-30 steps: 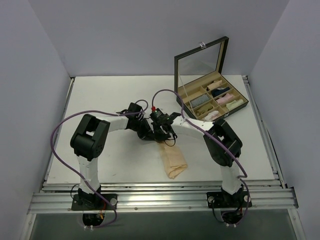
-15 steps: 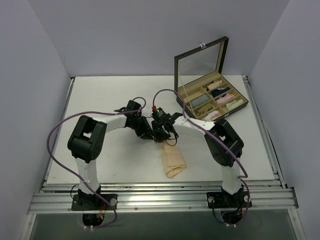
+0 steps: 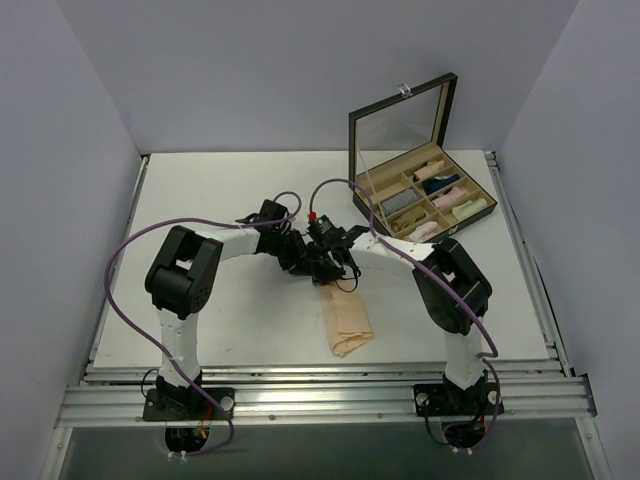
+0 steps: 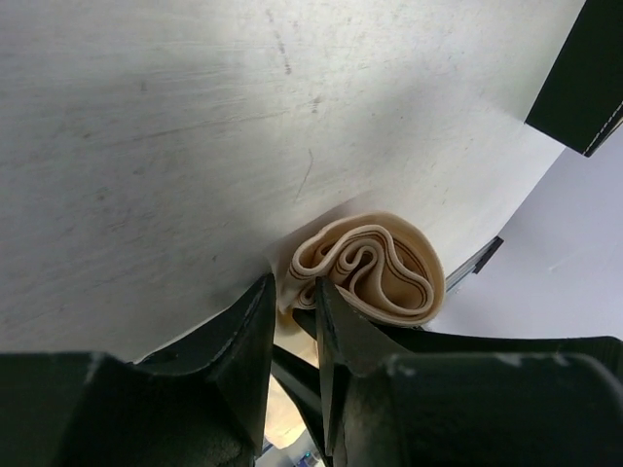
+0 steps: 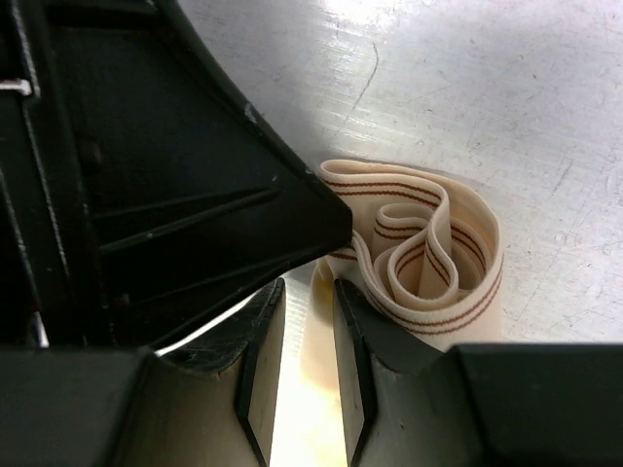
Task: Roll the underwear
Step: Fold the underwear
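**Underwear part-rolled at both tools**

Top view: the underwear (image 3: 345,320) was seen lying on the worktop (image 3: 220,190), its far end at the left tool (image 3: 308,270) and right tool (image 3: 335,278).

Left wrist: the jaws were slightly parted, nothing gripped, the rolled end at their tips.

Right wrist: the jaws were likewise parted, nothing held.

Soft cloth on a scuffed white tabletop, hard black plastic around it.
The underwear (image 4: 365,268) at the tips of my left fingers (image 4: 243,350) is thin peach-beige cloth, smooth and matt, its elastic edge banded with fine brown stripes (clearest just ahead of my right fingers (image 5: 384,375)). The table (image 4: 146,126) beneath both pairs is white and matt, scratched and scuffed, with a dull sheen where light falls. My fingers look like smooth black plastic, faintly glossy along their edges.
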Controlling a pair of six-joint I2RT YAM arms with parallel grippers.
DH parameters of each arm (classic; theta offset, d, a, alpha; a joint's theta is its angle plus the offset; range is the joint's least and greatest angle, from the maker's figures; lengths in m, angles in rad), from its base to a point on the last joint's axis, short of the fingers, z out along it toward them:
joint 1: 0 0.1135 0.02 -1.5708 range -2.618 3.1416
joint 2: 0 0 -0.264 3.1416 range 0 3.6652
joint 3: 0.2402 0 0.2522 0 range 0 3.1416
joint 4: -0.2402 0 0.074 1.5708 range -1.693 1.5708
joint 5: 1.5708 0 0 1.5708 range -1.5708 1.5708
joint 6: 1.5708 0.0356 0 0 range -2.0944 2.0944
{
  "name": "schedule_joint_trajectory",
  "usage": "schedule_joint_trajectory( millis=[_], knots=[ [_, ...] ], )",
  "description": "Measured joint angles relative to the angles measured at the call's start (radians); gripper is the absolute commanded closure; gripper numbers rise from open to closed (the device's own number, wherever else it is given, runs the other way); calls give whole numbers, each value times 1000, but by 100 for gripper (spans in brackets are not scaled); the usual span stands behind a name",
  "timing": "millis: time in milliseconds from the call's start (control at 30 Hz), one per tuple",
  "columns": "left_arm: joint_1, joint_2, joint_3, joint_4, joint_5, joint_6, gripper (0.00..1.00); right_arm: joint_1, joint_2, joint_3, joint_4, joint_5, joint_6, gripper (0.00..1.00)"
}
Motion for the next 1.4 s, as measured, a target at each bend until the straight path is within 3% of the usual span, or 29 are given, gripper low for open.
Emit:
schedule_joint_trajectory(
  millis=[200,567,867,1133,1400],
  knots=[
    [-7,7,-2,39,10,11,67,-1,0,-3,0,0,-1,77],
    [-19,72,44,74,71,8,72,-10,-15,27,-74,13,-6,72],
    [-27,87,61,69,73,-8,74,-10,-181,66,-182,40,3,73],
    [-27,87,60,62,65,-16,74,50,-316,-38,-290,121,37,73],
    [-27,88,64,54,63,-16,75,113,-336,-110,-321,158,102,73]
  ],
)
